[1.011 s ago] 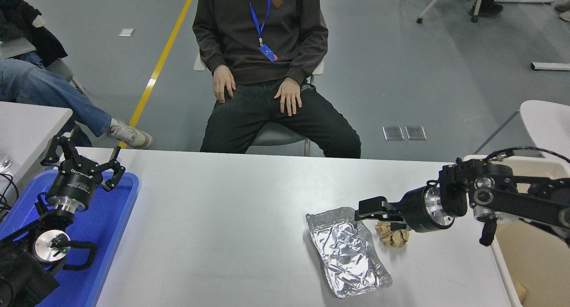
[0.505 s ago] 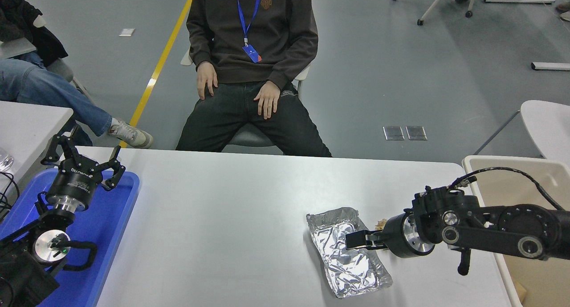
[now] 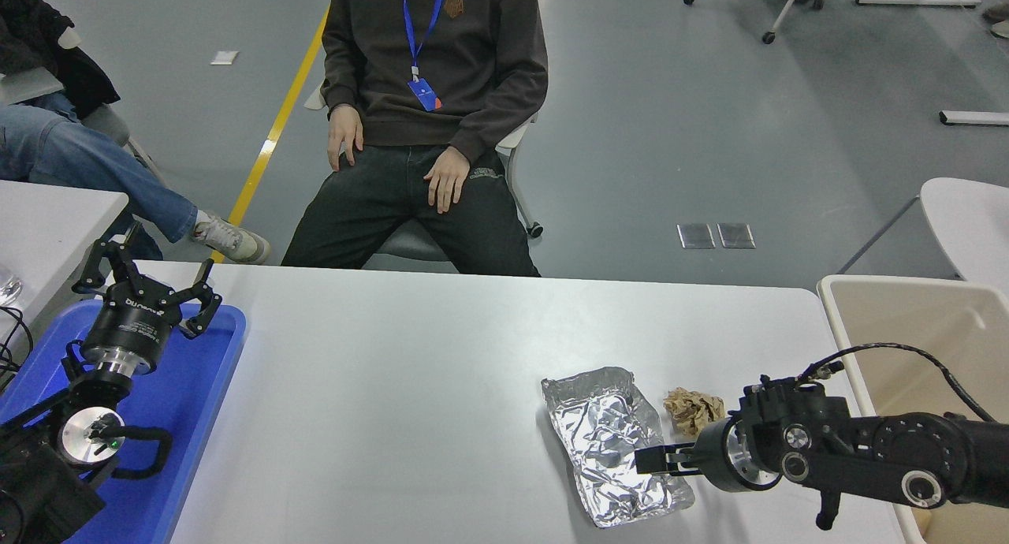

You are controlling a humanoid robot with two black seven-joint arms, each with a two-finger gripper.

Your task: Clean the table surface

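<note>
The table surface is a wide white-grey top. A crumpled sheet of silver foil lies flat on its right part. A small crumpled brown paper ball lies just right of the foil. My right gripper comes in from the lower right, points left and is low over the foil's near right edge, in front of the paper ball. It holds nothing that I can see. My left gripper is parked at the lower left over the blue tray, open and empty.
A blue tray sits at the table's left end. A beige bin stands off the right end. A person sits on a chair at the far side. A smaller white table is at the left.
My right arm has drawn back toward the near edge, from beside the paper ball to the foil's near right part. The person has shifted left on the chair. The left arm has not moved.
</note>
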